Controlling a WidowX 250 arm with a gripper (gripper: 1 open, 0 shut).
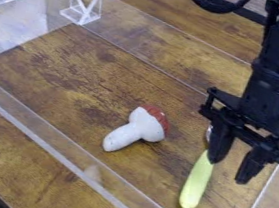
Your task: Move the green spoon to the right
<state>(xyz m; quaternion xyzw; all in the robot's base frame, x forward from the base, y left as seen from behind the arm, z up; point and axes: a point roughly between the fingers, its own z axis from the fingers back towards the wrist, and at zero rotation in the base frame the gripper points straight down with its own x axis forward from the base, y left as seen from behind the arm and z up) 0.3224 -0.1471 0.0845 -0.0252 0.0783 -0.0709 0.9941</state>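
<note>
Wooden worktop [80, 75] under clear panels, black gripper [232, 165] at four o'clock pointing down, fingers [216, 148] partly apart just right of the green spoon [197, 180], grip unclear, mushroom [137, 129] at nine o'clock of it.

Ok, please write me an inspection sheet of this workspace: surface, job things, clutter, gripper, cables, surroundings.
Surface: wooden table with a clear plastic barrier along its near edge.
Job things: green spoon lies flat near the right side; its bowl is hidden behind the gripper.
Clutter: toy mushroom with red cap, lying on its side, left of the spoon and apart from it.
Gripper: gripper points down over the spoon's upper end, jaws partly closed; a hold cannot be confirmed.
Cables: black cable loops at the arm's top.
Surroundings: clear plastic stand at far left.
</note>
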